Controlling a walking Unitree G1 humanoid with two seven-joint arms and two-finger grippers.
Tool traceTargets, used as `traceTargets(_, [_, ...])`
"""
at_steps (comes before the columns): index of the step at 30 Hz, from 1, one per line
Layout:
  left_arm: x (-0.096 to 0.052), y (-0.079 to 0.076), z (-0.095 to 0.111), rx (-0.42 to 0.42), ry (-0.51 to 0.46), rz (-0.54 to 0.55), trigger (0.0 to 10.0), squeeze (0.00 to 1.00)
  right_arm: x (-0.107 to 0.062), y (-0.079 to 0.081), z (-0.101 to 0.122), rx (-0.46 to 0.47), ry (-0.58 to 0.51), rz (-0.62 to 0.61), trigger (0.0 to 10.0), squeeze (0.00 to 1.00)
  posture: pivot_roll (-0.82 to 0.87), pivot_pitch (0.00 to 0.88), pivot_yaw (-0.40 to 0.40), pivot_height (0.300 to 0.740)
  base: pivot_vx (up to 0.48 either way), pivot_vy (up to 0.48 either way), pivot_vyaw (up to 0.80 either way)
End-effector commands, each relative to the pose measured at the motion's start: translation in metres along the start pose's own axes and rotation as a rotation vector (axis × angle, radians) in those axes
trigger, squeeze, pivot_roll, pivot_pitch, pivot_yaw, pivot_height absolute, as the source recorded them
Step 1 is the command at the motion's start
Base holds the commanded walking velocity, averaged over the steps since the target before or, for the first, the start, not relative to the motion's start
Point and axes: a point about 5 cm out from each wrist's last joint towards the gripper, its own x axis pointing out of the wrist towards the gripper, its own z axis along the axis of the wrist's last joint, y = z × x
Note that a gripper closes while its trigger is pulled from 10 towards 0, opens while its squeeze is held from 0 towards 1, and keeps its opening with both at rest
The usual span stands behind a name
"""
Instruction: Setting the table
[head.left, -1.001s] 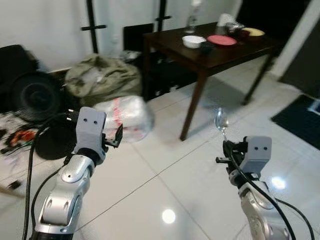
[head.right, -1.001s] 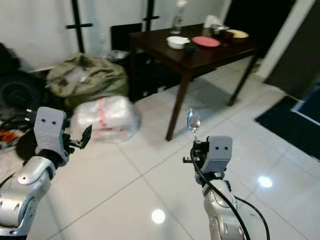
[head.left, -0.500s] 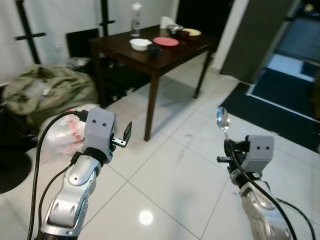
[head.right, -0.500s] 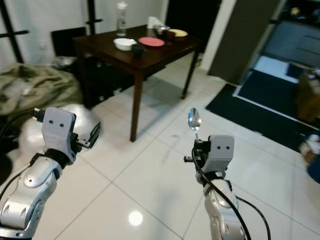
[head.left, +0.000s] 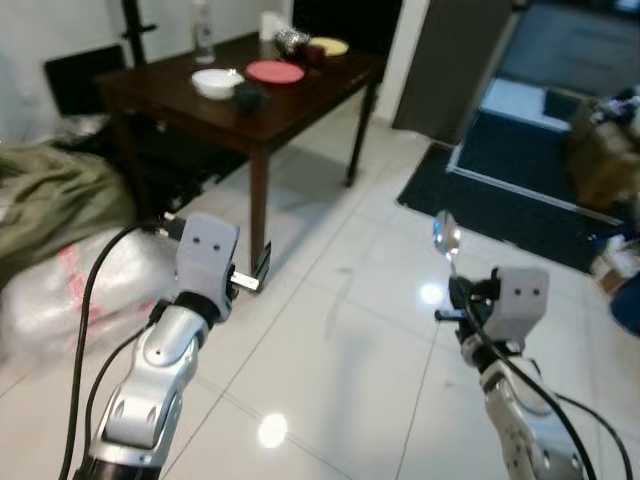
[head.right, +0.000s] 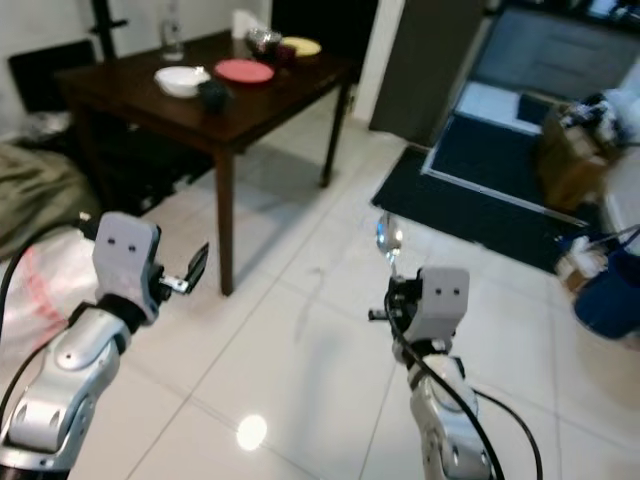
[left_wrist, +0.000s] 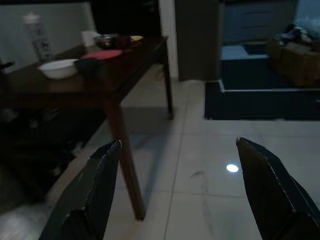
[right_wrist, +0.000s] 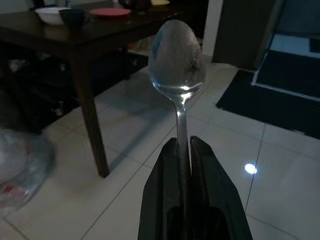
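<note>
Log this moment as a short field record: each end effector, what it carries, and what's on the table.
right end effector: shut on the spoon, bowl end up, held over the floor
left end effector: open, holding nothing
table: dark wood, ahead on the robot's left
on table: white bowl, red plate, yellow plate, dark cup, bottle
floor: glossy white tiles
dark mat: ahead on the right

The spoon (right_wrist: 178, 59) is polished, mirror-bright metal; the table (head.left: 290, 100) is dark, smooth wood; the floor (head.left: 340, 350) is glossy white tile; the mat (head.left: 500, 190) looks dark and matt.
</note>
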Motion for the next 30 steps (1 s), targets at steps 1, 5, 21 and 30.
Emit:
traceTargets(1, [0.0,-0.0044,-0.0015,-0.005,0.002,-0.019,10.0,0.0,-0.0026,-0.0062,-0.0023,-0.006,0.011,-0.018,10.0,0.0,0.05,0.101,0.0,0.74,0.48,0.0,-0.78])
traceTargets(5, [0.0004,-0.0048,-0.0014,-0.007,0.0,-0.024,10.0,0.0,-0.0024,-0.0072,-0.0015,-0.011,0.009,-0.02,10.0,0.0,0.04,0.099,0.002,0.74,0.48,0.0,-0.78])
traceTargets(21, [0.0026,-0.0051,-0.0018,-0.008,-0.006,-0.034,10.0,0.0,-0.0023,-0.0079,-0.0023,-0.025,0.006,-0.022,10.0,0.0,0.04,0.093,0.006,0.74,0.48,0.0,-0.24])
traceTargets(30, [0.0035,-0.0067,-0.0019,-0.012,-0.012,-0.044,10.0,0.0,-0.0027,-0.0061,-0.0029,-0.022,0.003,-0.017,10.0,0.0,0.04,0.088,0.01,0.74,0.48,0.0,0.0])
